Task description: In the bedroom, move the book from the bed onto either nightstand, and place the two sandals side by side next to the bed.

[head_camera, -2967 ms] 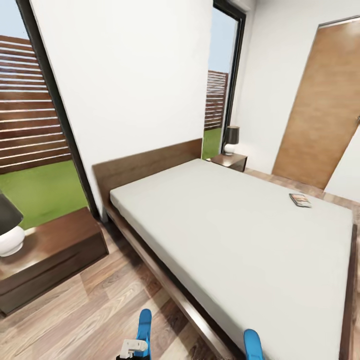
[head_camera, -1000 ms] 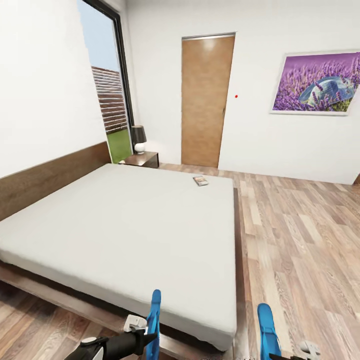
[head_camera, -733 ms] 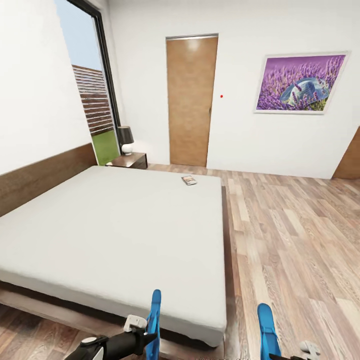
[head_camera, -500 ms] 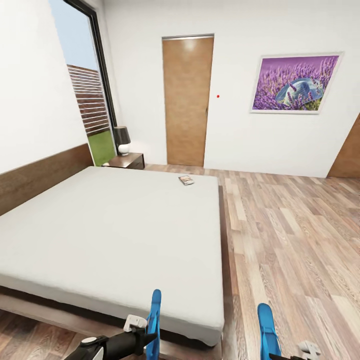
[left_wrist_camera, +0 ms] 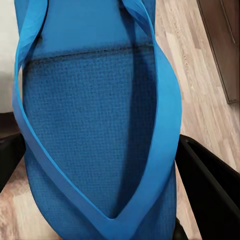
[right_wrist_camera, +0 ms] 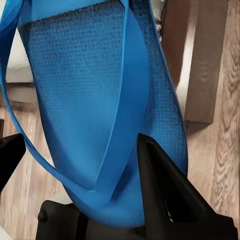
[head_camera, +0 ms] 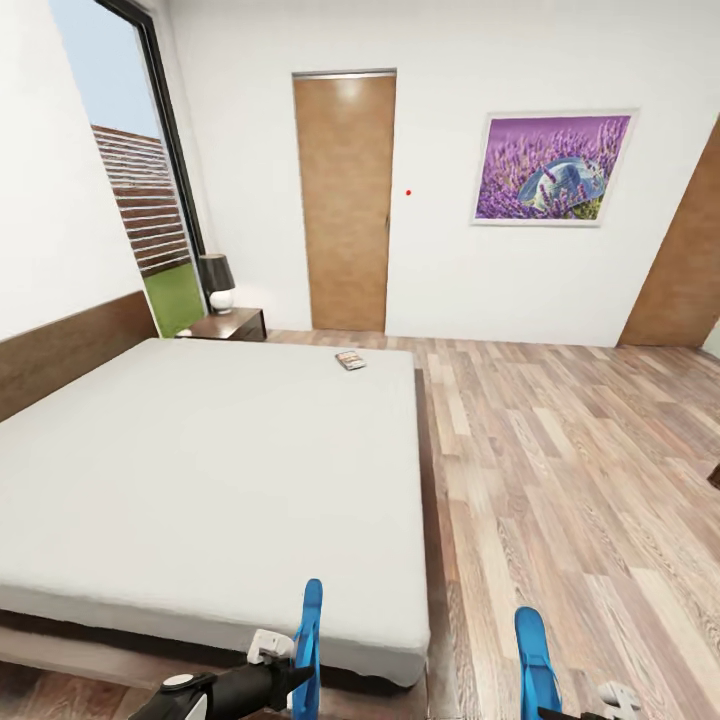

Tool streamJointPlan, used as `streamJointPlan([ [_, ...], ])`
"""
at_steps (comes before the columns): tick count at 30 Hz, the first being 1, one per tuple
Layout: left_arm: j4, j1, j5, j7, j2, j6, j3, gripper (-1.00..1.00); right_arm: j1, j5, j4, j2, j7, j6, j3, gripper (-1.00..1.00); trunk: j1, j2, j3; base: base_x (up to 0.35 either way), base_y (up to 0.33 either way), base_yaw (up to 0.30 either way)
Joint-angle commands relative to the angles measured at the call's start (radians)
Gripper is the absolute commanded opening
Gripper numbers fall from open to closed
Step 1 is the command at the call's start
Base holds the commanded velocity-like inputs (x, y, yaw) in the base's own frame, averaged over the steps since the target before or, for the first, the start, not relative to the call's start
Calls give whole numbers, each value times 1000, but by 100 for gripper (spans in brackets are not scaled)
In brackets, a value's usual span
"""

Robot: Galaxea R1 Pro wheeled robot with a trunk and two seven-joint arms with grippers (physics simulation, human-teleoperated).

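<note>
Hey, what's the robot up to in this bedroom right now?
The robot holds one bright blue flip-flop in its left gripper and another bright blue flip-flop in its right gripper, near the foot of the big pale grey bed. The small light-coloured paperback book lies on the mattress's far edge, not yet on the dark brown nightstand.

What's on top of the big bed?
Just the book, lying flat near the far corner of the bed. The sandals hide a bit of the near edge.
</note>
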Motion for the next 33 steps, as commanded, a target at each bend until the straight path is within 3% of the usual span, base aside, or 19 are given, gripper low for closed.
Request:
streamJointPlan([
  [1,0,0,7,-4,0,5,0,-100,-1,-2,0,0,4,14,-5,-100,0,-1,-1,0,0,-297],
  [33,0,0,7,-4,-1,5,0,-100,-1,-2,0,-1,4,14,-5,-100,0,-1,-1,0,0,-300],
])
